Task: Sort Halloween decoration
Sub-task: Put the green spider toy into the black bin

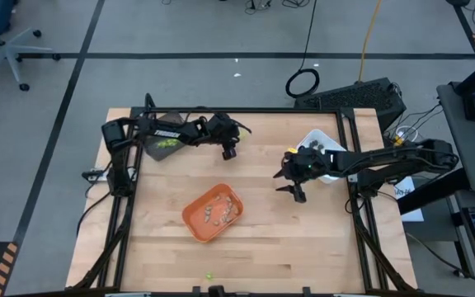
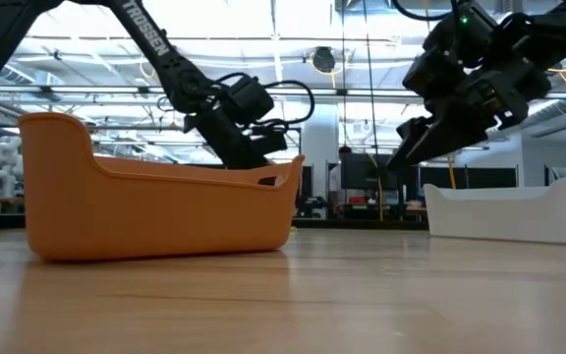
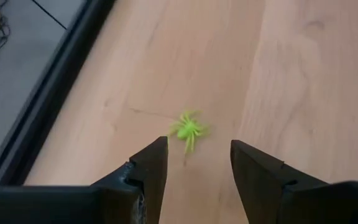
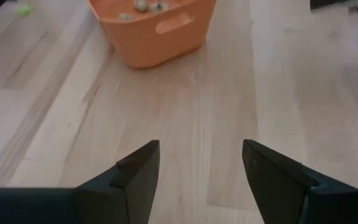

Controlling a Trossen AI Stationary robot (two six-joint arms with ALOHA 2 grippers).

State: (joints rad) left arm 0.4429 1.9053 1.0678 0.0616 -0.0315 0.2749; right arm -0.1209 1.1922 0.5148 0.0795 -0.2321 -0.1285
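Note:
A lime-green spider (image 3: 188,129) lies on the bare wood near the table's far edge. It is just ahead of my left gripper (image 3: 197,152), whose open fingers slant down toward it without touching it. In the high view the spider shows just beside that gripper (image 1: 229,152). Several tan-grey pieces (image 1: 218,212) lie in the orange tray (image 1: 195,221) at mid-table. More lime-green pieces (image 1: 169,143) lie in the dark grey tray (image 1: 153,150) at the far left. My right gripper (image 1: 292,188) hangs open and empty above the wood, right of the orange tray (image 4: 135,43).
A white tray (image 1: 317,140) stands at the far right, behind my right arm. One loose green piece (image 1: 209,276) lies near the table's front edge. Black frame rails (image 1: 126,206) run along the table's sides. Bare wood lies between the orange tray and the front edge.

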